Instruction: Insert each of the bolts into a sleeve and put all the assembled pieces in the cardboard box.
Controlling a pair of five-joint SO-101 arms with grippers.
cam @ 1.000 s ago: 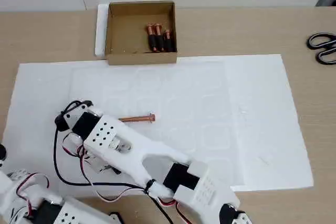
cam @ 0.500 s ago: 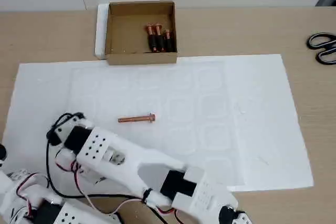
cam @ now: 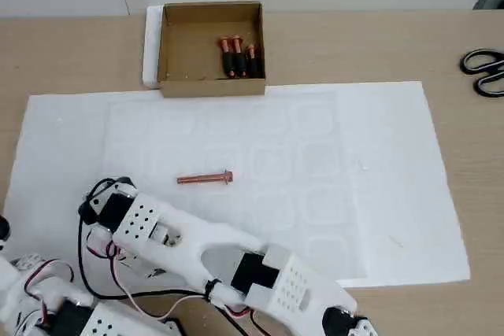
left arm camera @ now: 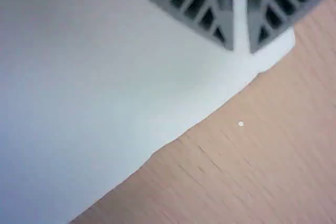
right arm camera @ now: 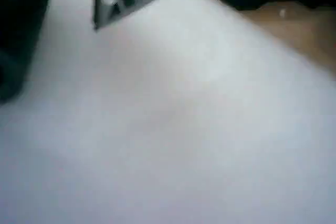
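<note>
Just beyond the right gripper, toward the brown cardboard box, lies the slim copper-coloured metal bolt — loose on the white paper sheet. That gripper is holding nothing; how far it is open, I cannot tell. The left gripper is all but closed, empty. An off-centre pinch would likely roll the round bolt away — or drag the sheet along.

- You can read no text, label, brand, number or sign in any of the views.
- The brown cardboard box, the white paper sheet and the white plastic arm housing offer you plain surfaces, with no print you can make out.
</note>
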